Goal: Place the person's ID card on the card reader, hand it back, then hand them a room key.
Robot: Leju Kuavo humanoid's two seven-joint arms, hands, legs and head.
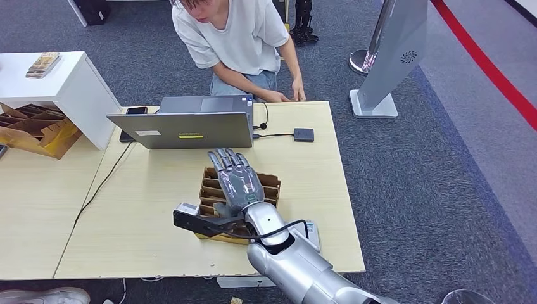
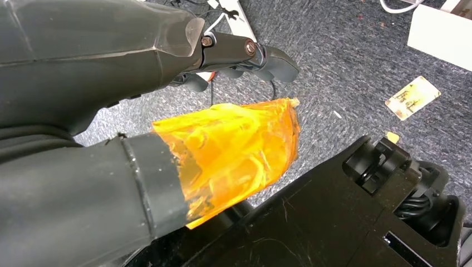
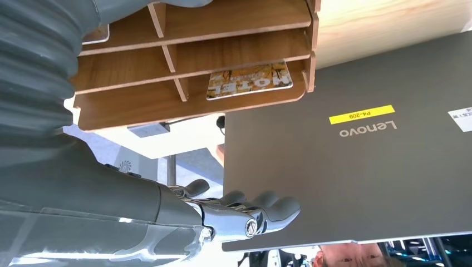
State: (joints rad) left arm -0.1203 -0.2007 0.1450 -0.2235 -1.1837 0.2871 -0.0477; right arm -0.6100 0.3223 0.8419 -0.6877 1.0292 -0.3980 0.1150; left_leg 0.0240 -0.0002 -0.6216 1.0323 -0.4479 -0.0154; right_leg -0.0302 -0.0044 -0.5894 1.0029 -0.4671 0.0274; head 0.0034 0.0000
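Note:
My right hand (image 1: 235, 178) hovers flat over the wooden card rack (image 1: 271, 184) in the middle of the table, fingers stretched out toward the laptop and holding nothing. In the right wrist view the hand (image 3: 245, 214) is spread below the rack (image 3: 189, 55), where a yellow room key card (image 3: 250, 80) marked MOTEL lies in one slot. The small dark card reader (image 1: 304, 134) sits to the right of the laptop, cabled to it. A person (image 1: 234, 38) leans over the far table edge with both hands (image 1: 286, 96) on it. My left hand (image 2: 234, 83) hangs over the carpet, holding nothing.
A grey laptop (image 1: 190, 128) stands just beyond the rack, its lid (image 3: 356, 167) facing me. A phone (image 1: 136, 111) lies behind it. A white cabinet (image 1: 69, 85) and a cardboard box (image 1: 38, 130) stand at the left. A loose card (image 2: 412, 97) lies on the carpet.

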